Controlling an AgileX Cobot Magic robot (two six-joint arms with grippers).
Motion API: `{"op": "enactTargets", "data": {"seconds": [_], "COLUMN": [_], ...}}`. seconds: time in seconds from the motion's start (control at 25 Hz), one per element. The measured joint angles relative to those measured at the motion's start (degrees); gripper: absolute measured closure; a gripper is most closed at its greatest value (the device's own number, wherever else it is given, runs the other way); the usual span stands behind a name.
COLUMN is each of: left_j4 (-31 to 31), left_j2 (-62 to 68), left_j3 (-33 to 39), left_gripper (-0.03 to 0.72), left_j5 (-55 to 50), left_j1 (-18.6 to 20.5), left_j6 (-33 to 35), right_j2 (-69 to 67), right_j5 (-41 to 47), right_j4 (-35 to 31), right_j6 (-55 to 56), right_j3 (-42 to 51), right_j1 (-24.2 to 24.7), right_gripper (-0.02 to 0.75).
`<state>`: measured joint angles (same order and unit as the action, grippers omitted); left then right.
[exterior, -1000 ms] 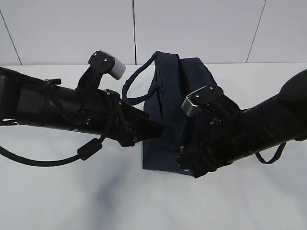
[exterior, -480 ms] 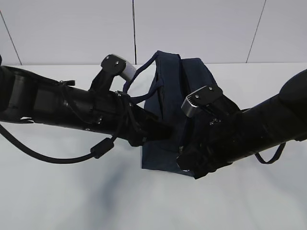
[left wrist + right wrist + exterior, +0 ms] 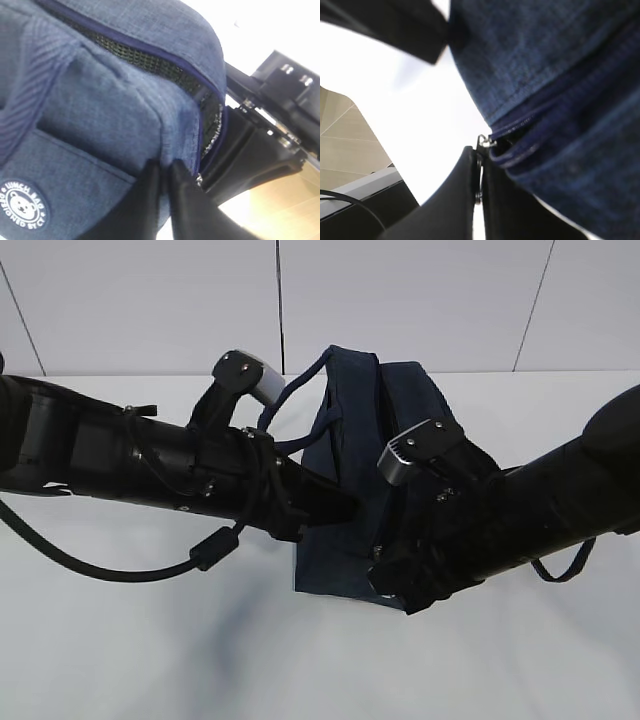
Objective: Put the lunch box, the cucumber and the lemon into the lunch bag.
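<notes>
While the lunch bag (image 3: 365, 470) is sitting in the middle of the exterior frame on the white table (image 3: 150, 660), both black arms are reaching in toward it, one from the left edge and one from the right edge. The left gripper (image 3: 340, 508) is pressing against the bag's left side near the centre of the frame, and in the left wrist view its two dark fingers (image 3: 145, 200) are rising from the bottom centre and pinching a fold of the navy fabric at the bag's corner, so the jaws are standing nearly together with cloth between them. In that same view the round white logo (image 3: 24, 205) is showing at the lower left, and the black mesh along the zipper opening (image 3: 150, 57) is running across the upper middle. The right gripper (image 3: 479, 187) is sitting at the bottom centre of the right wrist view with its jaws closed on the small metal zipper pull (image 3: 485, 142), which is hanging from the end of the zipper just above the fingertips. In the exterior view this gripper is hidden behind its own arm at the bag's lower right corner. One loop handle (image 3: 290, 405) is arching up at the bag's upper left.
</notes>
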<state>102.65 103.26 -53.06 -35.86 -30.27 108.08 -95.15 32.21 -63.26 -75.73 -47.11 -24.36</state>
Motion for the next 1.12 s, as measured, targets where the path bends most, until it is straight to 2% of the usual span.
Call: {"op": "enactTargets", "data": {"seconds": [0.12,0.28,1.12], "left_j4": [0.0,0.0,0.0], "left_j2": [0.0,0.0,0.0], "left_j3": [0.0,0.0,0.0], "left_gripper": [0.571,0.690,0.697], "left_j5": [-0.1,-0.1,-0.1], "left_j1": [0.0,-0.1,-0.1], "left_j6": [0.0,0.0,0.0], "right_j2": [0.0,0.0,0.1], "right_j5": [0.0,-0.1,-0.9], "right_j4": [0.1,1.3,3.1], "right_j6": [-0.1,-0.1,6.7], "right_j3": [0.0,0.0,0.0], "right_j1": [0.0,0.0,0.0], "right_gripper": [0.727,0.727,0.727]}}
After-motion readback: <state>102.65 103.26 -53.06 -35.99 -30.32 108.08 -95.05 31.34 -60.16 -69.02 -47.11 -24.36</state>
